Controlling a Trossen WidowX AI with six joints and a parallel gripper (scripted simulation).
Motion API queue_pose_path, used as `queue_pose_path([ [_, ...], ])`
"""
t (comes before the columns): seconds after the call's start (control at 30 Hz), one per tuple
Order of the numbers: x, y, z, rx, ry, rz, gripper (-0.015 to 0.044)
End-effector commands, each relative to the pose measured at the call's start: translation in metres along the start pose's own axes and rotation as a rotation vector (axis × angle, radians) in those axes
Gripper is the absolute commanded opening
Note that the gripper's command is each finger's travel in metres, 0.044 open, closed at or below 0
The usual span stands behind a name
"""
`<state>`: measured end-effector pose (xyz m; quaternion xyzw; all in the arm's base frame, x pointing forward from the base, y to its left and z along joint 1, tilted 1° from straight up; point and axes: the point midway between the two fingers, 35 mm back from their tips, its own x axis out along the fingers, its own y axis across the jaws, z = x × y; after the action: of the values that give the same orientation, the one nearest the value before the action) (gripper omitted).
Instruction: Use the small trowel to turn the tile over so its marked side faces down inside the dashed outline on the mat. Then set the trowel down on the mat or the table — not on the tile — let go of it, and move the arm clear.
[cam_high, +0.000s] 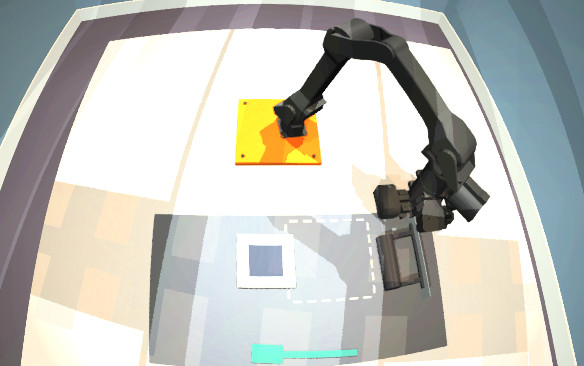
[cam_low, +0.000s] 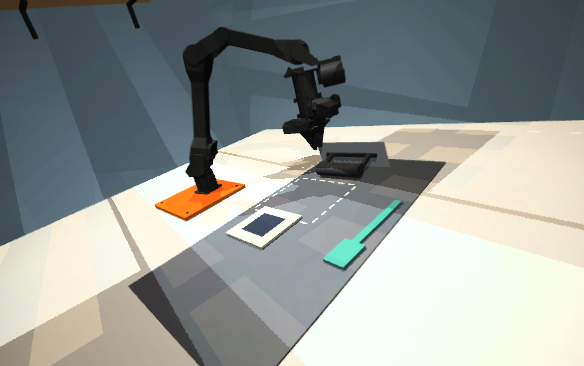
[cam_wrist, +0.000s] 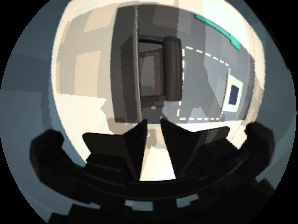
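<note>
The tile (cam_high: 241, 261) (cam_low: 245, 236) (cam_wrist: 228, 103), white with a dark blue square facing up, lies flat, its right edge over the left line of the dashed outline (cam_high: 360, 219). The trowel (cam_high: 390, 262) (cam_low: 340, 170) (cam_wrist: 173, 67) has a thin grey blade and a dark bar handle. It stands on the mat (cam_high: 220, 320) (cam_low: 240, 305) just right of the outline, blade upright, handle toward the outline. My gripper (cam_high: 411, 216) (cam_low: 316, 147) (cam_wrist: 153, 121) is partly open and empty, above the table-side end of the trowel. The wrist view shows a gap between the fingertips, with the trowel beyond them.
A teal spatula (cam_high: 267, 353) (cam_low: 345, 253) (cam_wrist: 218, 31) lies flat near the mat's edge farthest from the arm base. The arm stands on an orange-yellow base plate (cam_high: 252, 132) (cam_low: 182, 205) behind the mat. The pale table (cam_high: 125, 125) surrounds the mat.
</note>
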<state>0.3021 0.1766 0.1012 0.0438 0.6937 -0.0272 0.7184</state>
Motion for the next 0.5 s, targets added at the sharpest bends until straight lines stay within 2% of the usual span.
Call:
queue_pose_path([
  [0.0, 0.002, 0.011, 0.0, 0.001, 0.004, 0.003, 0.01],
  [0.47, 0.001, 0.038, 0.0, 0.001, 0.004, 0.005, 0.01],
])
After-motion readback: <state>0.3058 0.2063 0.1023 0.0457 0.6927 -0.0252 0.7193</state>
